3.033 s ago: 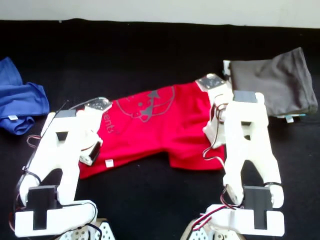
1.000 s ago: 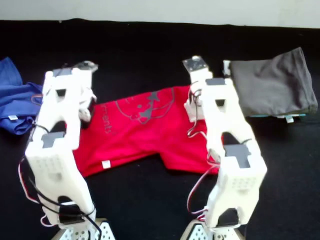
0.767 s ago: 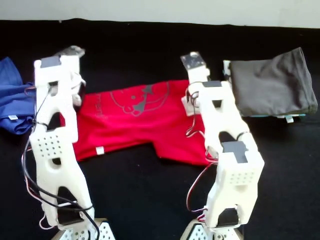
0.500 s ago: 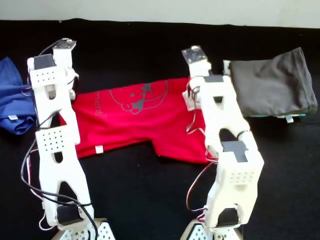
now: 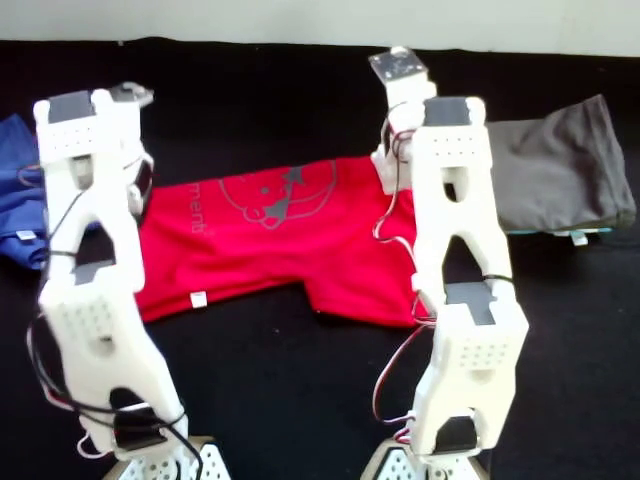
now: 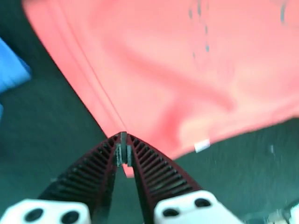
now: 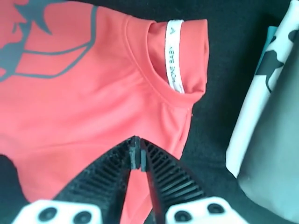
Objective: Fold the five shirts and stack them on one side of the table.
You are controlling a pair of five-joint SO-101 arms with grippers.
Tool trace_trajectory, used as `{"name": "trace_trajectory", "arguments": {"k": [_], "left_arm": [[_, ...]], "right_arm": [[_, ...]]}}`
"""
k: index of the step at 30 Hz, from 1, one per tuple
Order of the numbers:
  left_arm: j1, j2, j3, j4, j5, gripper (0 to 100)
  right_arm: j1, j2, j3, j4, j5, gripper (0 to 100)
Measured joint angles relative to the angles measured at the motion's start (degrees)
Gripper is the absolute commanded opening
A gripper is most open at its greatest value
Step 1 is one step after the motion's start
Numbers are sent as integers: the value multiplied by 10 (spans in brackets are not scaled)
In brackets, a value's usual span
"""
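Black table [image 5: 300, 95] with a matte, cloth-like dark top runs edge to edge across the high view and ends in 1 straight far edge. Behind that edge, 1 pale wall [image 5: 300, 18] strip spans the full width, plain and unmarked. Both wrist views show the same dark top as blurred background, with faint specks.

red shirt [image 5: 270, 240]: red; grey graphic print; white neck tape, dark lettering
blue shirt [image 5: 15, 200]: blue; white tag
grey shirt [image 5: 555, 175]: plain dark grey
patterned cloth [image 7: 254, 102]: white, dark blotches; teal edge
table [image 5: 300, 400]: black
left arm [image 5: 90, 300]; right arm [image 5: 465, 300]: white
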Motion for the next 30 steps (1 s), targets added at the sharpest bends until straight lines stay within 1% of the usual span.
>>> {"name": "trace_trajectory", "arguments": {"k": [2,6,8,10,13,17,20,24,30], "left_arm": [[0,-69,138,-51,-10,9],[0,-178,385,-181,-15,9],[3,-215,477,-243,-15,9],[5,-238,544,-285,-15,9],[6,-265,595,-306,-15,9],[8,-278,622,-309,-15,9],[20,-285,638,-309,-16,9],[38,-295,658,-305,-18,9],[42,-376,704,-304,-16,9]], "right_arm": [[0,0,-8,21,0,6],[-2,0,-33,64,0,6],[-6,0,-40,81,0,6],[-11,0,-41,94,0,6],[-25,-11,-41,113,0,6],[-43,-67,-37,117,0,6],[-56,-106,0,117,0,6],[-62,-139,89,110,0,6],[-67,-191,265,19,0,6]]}}
